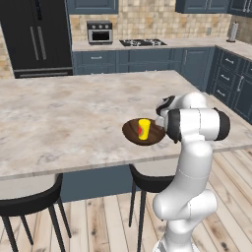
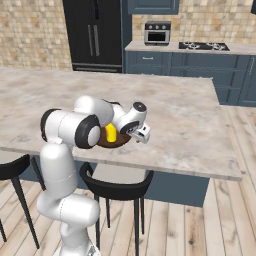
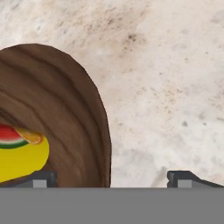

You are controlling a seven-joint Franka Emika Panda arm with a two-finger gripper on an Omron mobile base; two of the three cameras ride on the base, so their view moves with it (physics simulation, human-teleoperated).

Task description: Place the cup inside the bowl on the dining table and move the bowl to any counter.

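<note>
Jaws: gripper (image 3: 112,177) spread wide, empty, straddling bowl (image 1: 142,132) rim.
Contents: cup (image 1: 143,129) upright inside.
Location: dining table (image 1: 74,113) near edge.
Handling: likely rigid, light wood; pinch rim wall.

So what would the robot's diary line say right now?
cup: standing in bowl | bowl: on dining table, near edge | gripper: open, straddling bowl rim | counter: bowl not there yet
</note>
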